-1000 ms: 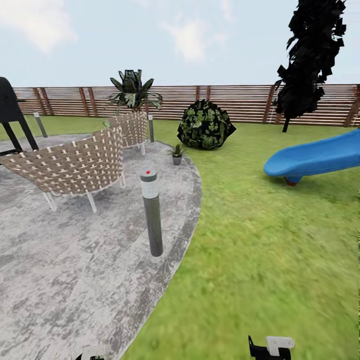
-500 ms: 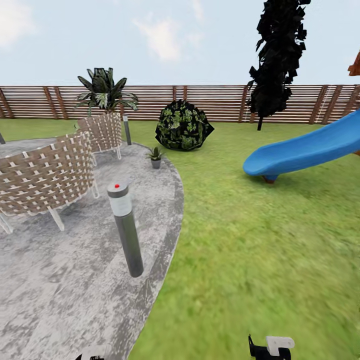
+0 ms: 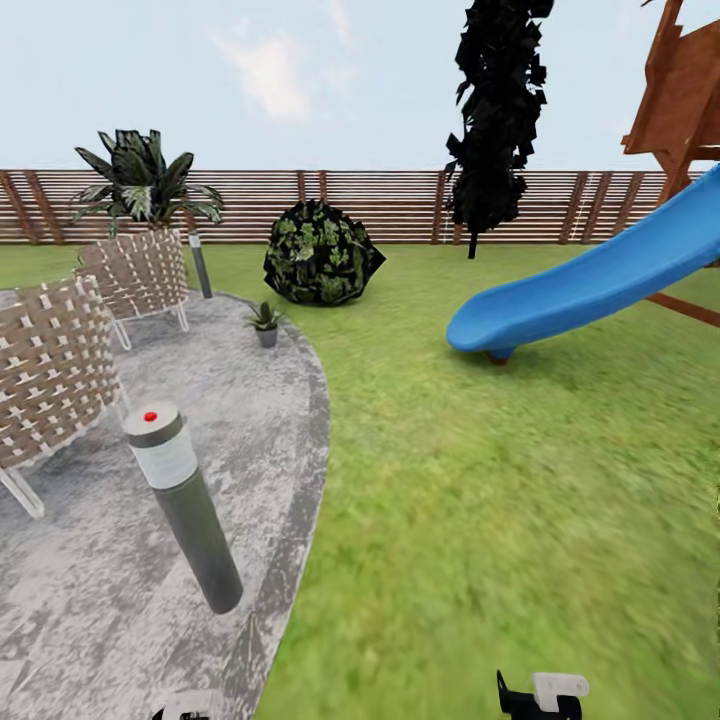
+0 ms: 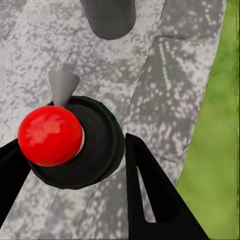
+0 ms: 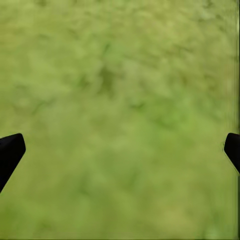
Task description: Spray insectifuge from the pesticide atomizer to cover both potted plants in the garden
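A green lawn (image 3: 480,500) meets a grey patio (image 3: 100,560) on the left. One potted plant (image 3: 266,324) sits far on the patio. The left gripper (image 4: 70,165) is clamped on the atomizer (image 4: 60,140). The right gripper's (image 5: 120,145) fingers are wide apart over grass.

Head camera is looking forward over patio (image 3: 120,560) edge and lawn (image 3: 500,480) toward fence (image 3: 380,205). Wrist cameras are facing down, close: left over patio edge, right over lawn.
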Controlling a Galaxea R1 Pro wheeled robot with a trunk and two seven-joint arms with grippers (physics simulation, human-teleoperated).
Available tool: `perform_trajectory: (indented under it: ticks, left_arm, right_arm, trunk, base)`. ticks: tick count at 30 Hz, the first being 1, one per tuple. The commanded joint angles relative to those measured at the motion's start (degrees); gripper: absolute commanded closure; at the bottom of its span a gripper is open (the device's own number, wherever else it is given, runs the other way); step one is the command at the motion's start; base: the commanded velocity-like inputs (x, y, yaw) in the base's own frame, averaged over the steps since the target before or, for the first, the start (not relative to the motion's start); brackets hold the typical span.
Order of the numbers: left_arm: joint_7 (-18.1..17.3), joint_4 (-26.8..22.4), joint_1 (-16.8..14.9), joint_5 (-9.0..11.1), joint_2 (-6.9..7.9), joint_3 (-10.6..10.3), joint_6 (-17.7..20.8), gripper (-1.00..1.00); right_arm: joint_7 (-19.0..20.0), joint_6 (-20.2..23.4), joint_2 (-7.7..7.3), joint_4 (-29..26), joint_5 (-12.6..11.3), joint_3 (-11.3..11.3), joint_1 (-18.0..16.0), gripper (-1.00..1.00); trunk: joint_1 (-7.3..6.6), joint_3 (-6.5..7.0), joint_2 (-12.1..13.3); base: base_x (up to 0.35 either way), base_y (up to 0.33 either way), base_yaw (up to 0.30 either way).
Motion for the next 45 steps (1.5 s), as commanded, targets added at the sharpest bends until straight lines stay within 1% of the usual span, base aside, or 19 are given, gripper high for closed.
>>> perform_trajectory:
  ticks: [1,7,19,24,45]
  left_arm:
    - [0.2,0.0,0.0,0.4,0.02,-0.5,-0.2,1.0]
    - [0.2,0.0,0.0,0.4,0.02,-0.5,-0.2,1.0]
    - [0.2,0.0,0.0,0.4,0.02,-0.5,-0.2,1.0]
    - [0.2,0.0,0.0,0.4,0.02,-0.5,-0.2,1.0]
    - [0.2,0.0,0.0,0.4,0.02,-0.5,-0.2,1.0]
  right_arm:
    - [-0.2,-0.1,0.01,0.0,-0.4,0.5,0.0,-1.0]
    - [-0.2,-0.1,0.01,0.0,-0.4,0.5,0.0,-1.0]
    - [-0.2,-0.1,0.01,0.0,-0.4,0.5,0.0,-1.0]
    - [-0.2,-0.1,0.01,0.0,-0.4,0.5,0.0,-1.0]
    - [-0.1,-0.1,-0.08,0.0,-0.2,0.5,0.0,-1.0]
  trunk:
    - [0.02,-0.05,0.0]
    - [0.02,-0.05,0.0]
    - [0.02,-0.05,0.0]
    - [0.02,-0.05,0.0]
    - [0.02,-0.05,0.0]
  base:
    - [0.339,0.0,-0.262]
    - [0.338,-0.032,-0.262]
    - [0.304,-0.141,-0.247]
    - [0.32,-0.09,-0.037]
    - [0.338,-0.002,-0.001]
